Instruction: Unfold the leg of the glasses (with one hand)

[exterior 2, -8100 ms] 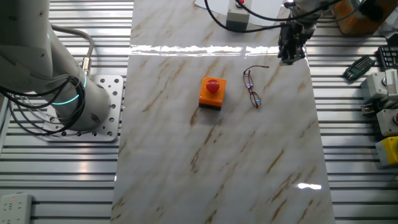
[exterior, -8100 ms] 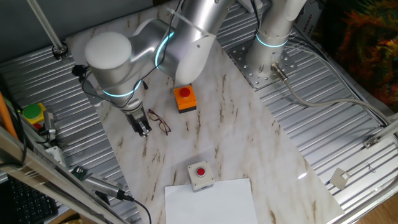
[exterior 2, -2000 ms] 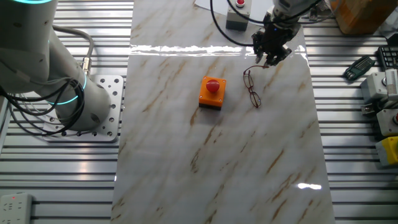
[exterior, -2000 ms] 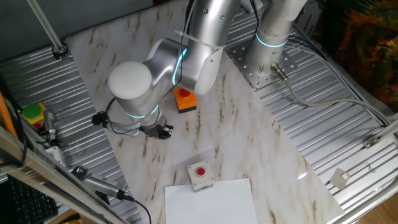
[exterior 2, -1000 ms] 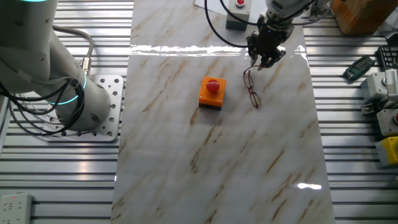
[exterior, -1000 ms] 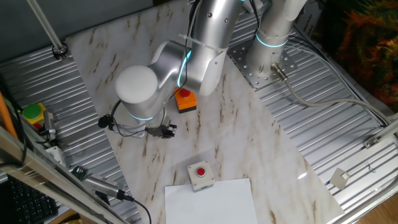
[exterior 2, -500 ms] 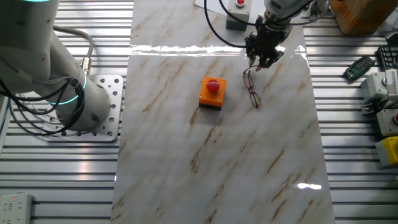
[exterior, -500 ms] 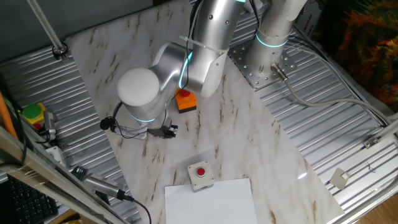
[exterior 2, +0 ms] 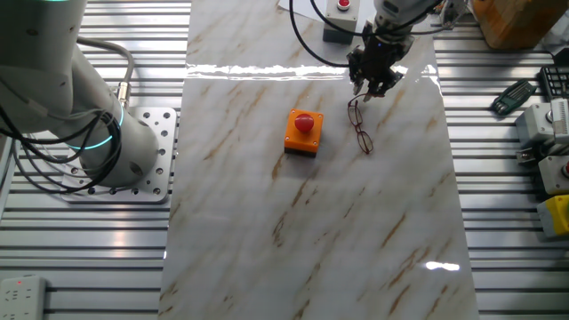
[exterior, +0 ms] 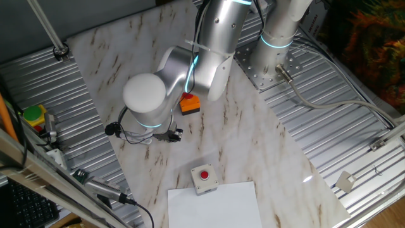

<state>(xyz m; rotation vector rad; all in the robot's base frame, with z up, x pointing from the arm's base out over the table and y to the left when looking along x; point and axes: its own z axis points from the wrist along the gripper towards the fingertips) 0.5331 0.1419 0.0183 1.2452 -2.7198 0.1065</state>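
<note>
The glasses (exterior 2: 360, 125) lie on the marble table top (exterior 2: 311, 231), just right of the orange box with a red button (exterior 2: 302, 132). They are thin, dark reddish-brown, with clear oval lenses. My gripper (exterior 2: 369, 89) points down at their far end, fingertips close together right by the frame, with nothing seen between them. I cannot tell whether they touch it. In the one fixed view the arm hides the glasses. There the gripper (exterior: 174, 134) shows as a small black tip low over the table, in front of the partly hidden orange box (exterior: 188, 104).
A grey box with a red button (exterior: 204, 175) and a white sheet (exterior: 215, 204) lie at one end of the table; the box also shows in the other fixed view (exterior 2: 338, 25). A second arm's base (exterior 2: 107, 142) stands beside the table. Devices (exterior 2: 551, 133) sit on the ribbed metal at the side.
Since eight seconds ago my gripper has turned and come down lower over the table. Over the last second it has crept a little further towards the glasses' far end. The glasses have not visibly moved.
</note>
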